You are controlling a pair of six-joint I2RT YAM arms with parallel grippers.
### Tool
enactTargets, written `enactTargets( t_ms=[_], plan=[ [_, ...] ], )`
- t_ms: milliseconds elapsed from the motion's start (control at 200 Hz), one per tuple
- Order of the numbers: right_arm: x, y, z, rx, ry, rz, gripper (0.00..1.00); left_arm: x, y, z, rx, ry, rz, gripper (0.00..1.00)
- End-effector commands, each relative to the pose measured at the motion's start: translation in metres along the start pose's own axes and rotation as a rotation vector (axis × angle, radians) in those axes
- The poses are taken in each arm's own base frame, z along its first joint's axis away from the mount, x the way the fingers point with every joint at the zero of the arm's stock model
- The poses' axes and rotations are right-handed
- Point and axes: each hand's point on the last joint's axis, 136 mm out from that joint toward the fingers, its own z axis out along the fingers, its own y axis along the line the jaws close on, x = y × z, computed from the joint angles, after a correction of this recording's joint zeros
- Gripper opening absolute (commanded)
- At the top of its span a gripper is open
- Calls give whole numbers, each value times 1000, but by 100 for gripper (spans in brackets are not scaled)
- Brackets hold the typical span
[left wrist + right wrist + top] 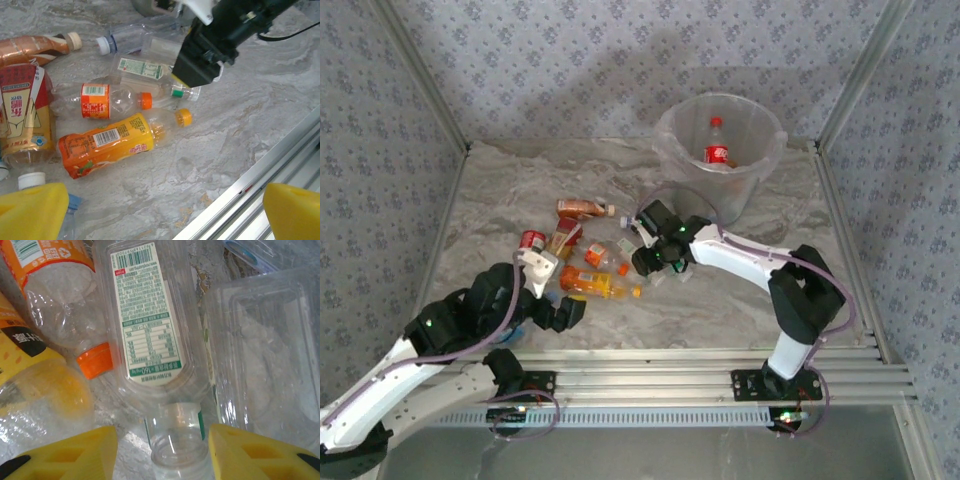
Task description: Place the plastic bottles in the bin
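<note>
Jaws of right arm [740,258] low, astride neck of clear green-labelled bottle [150,340].

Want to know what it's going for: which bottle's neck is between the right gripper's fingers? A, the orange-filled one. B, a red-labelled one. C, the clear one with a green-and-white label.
C: in the right wrist view, the clear bottle with the green-and-white label lies neck-first between the fingers of the right gripper.
</note>
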Motion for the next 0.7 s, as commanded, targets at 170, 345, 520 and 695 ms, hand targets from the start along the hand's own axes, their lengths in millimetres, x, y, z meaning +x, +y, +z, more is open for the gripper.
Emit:
enactTargets(
  t_ms=[170, 345, 520, 695],
  plan=[
    [3, -7, 9, 86, 64, -69, 54, -8, -10, -5, 59, -51, 17, 100],
    [14, -2, 15, 81, 111, -86, 54, -8, -10, -4, 60, -50, 17, 100],
    [22, -2, 23, 89, 148, -89, 54, -9, -11, -5, 70, -58, 15, 100],
    [31, -4, 32, 103, 178, -91, 55, -11, -10, -9, 73, -78, 9, 100]
  ],
)
